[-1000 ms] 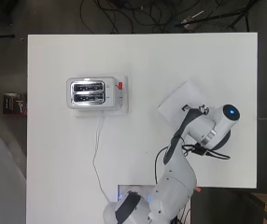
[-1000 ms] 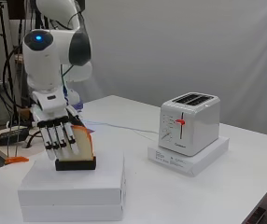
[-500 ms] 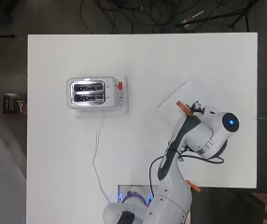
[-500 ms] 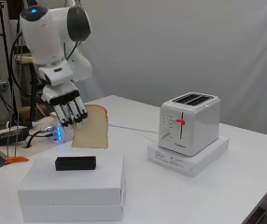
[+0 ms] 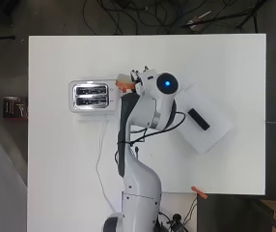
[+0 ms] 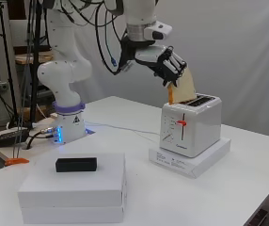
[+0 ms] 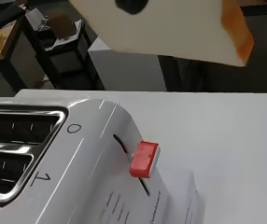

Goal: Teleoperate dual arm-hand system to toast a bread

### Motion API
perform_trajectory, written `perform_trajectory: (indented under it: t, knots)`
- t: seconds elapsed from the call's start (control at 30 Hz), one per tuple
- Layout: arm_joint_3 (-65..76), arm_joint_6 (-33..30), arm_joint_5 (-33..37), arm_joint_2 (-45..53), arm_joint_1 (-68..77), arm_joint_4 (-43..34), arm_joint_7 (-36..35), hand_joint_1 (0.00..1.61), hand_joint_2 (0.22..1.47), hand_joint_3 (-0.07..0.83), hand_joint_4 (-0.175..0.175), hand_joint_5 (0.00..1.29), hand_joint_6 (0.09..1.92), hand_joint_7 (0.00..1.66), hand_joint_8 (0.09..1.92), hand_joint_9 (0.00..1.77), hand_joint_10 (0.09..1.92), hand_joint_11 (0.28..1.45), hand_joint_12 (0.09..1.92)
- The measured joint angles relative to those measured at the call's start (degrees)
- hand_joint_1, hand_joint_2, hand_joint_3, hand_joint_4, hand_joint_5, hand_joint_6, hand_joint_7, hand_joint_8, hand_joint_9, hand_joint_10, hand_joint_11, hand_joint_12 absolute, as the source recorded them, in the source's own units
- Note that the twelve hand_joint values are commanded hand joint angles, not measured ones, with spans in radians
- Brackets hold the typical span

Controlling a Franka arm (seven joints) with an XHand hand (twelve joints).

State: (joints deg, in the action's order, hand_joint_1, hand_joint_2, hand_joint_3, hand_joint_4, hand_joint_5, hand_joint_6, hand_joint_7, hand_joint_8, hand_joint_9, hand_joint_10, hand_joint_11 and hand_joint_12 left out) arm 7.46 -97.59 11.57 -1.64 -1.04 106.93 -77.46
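One pale slice of bread with an orange-brown crust [image 6: 183, 86] hangs tilted in the air, its lower edge just above the lever end of the toaster and not yet in either slot. In the overhead view only its crust edge [image 5: 124, 83] shows beside the arm. The black and white hand [image 6: 166, 62] grasps the slice from above, fingers curled down over its upper part.

Below stands the white two-slot toaster with chrome-rimmed slots [image 6: 190, 123], resting on a flat white box [image 6: 191, 157]; both slots [image 5: 91, 95] appear empty. Its red lever [image 7: 143, 159] sits near the top of its track, unpressed. Across the white table [image 5: 56, 169] lie a stack of white boxes [image 6: 73, 194] carrying a small black block [image 6: 76, 164], well apart from the toaster.

Risk, as judged: the slice sits over the toaster's end wall rather than over a slot, and it is tilted; lowered from here, its corner would likely strike the chrome rim, bending the bread or letting it slip from the fingers.
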Motion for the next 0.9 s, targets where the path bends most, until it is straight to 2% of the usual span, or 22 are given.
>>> perform_trajectory:
  t: [0.07, 0.2, 0.37, 0.6, 0.77, 0.9]
  knots:
    - [-1.22, 0.28, -0.38, 2.15, 0.49, -2.64, -0.36, 1.21, 1.22, 0.0, -0.175, 0.62, 1.36, 0.97, 1.15, 1.26, 0.29, 0.69, 0.49]
    - [-8.41, 1.38, -0.05, 7.88, 2.06, -8.25, -0.89, 1.21, 1.23, -0.001, -0.175, 0.6, 1.39, 0.96, 1.15, 1.3, 0.18, 0.71, 0.43]
    - [-13.59, 5.1, 1.63, 16.06, 3.07, -16.52, -2.01, 1.21, 1.22, 0.0, -0.175, 0.61, 1.37, 0.96, 1.16, 1.33, 0.14, 0.72, 0.4]
    - [-14.06, 11.13, 1.15, 18.63, 3.24, -22.22, 0.76, 1.2, 1.23, 0.001, -0.166, 0.6, 1.42, 0.95, 1.14, 1.31, 0.13, 0.72, 0.38]
    - [-12.08, 12.71, 0.37, 18.41, 2.76, -21.4, 1.95, 1.19, 1.24, -0.001, -0.159, 0.58, 1.48, 0.94, 1.12, 1.29, 0.09, 0.75, 0.17]
    - [-9.01, 14.62, 1.33, 18.67, 1.95, -21.04, 2.43, 1.2, 1.24, -0.001, -0.172, 0.58, 1.47, 0.94, 1.14, 1.3, 0.09, 0.78, 0.14]
